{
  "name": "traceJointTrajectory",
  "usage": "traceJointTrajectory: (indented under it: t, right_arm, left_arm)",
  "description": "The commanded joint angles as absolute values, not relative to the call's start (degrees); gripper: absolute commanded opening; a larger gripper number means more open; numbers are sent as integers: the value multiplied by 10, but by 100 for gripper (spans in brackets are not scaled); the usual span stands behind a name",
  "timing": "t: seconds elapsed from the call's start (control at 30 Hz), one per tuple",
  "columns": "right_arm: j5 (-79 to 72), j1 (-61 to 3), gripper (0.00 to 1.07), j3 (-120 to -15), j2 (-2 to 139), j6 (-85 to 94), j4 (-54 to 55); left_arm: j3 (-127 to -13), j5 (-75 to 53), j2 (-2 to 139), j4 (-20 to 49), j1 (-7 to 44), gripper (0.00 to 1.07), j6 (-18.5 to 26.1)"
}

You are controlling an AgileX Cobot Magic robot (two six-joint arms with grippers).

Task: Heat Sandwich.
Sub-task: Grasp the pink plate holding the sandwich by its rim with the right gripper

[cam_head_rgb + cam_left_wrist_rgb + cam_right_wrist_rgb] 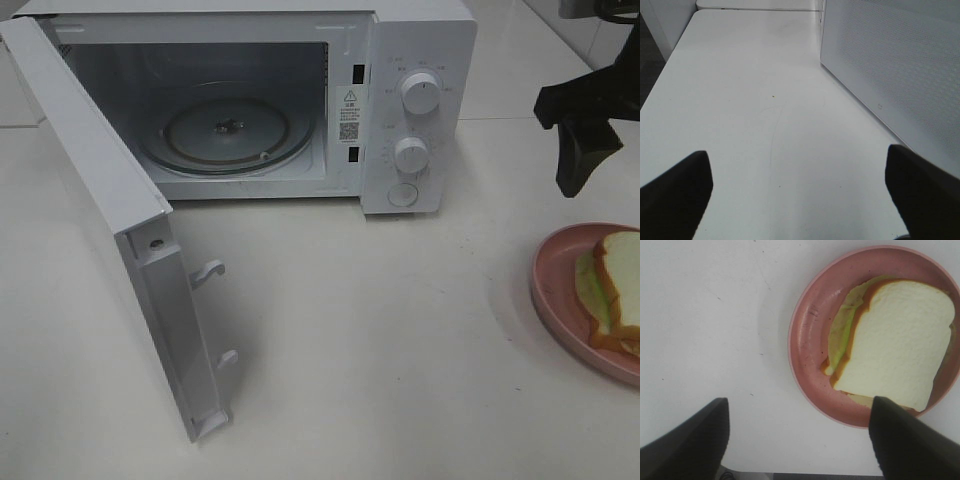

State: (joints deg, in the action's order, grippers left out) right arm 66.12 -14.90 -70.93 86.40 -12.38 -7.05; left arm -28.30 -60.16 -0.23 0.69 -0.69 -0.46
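1. The white microwave oven point(420, 60) is seen with its door point(90, 200) swung open and its glass turntable point(228, 135) bare (loading and heating are judged undone).
2. The white-bread sandwich with green filling point(615, 285) is found on a round pink plate point(555, 290) at the frame's right edge.
3. Both hands are held spread wide, nothing gripped: the right hand point(580, 130) near the plate, the left hand point(799, 155) over the tabletop point(765, 100).

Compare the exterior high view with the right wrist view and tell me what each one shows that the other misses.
Only exterior high: the white microwave, its door standing open, the glass turntable inside and two knobs. Only right wrist: nearly the whole pink plate, and both fingers of the right tool spread apart, nothing between them. Both: the sandwich lying on the plate, green filling showing at its edge, on the white table.
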Motion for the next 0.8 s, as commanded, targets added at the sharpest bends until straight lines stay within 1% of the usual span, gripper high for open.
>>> traceJointTrajectory:
  t: [0.03, 0.47, 0.6, 0.8]
  right_arm:
    - [661, -147, 76, -713, 870, -117, -67]
    - [626, -147, 76, -709, 901, -136, -52]
    - [540, -140, 76, -644, 923, -154, -41]
    - [469, -130, 76, -599, 951, -156, -41]
  left_arm:
    - [-282, -594, -9, 7, -7, 86, -5]
    - [-282, -594, -9, 7, -7, 86, -5]
    - [-282, -594, -9, 7, -7, 86, -5]
    - [-282, -594, -9, 7, -7, 86, -5]
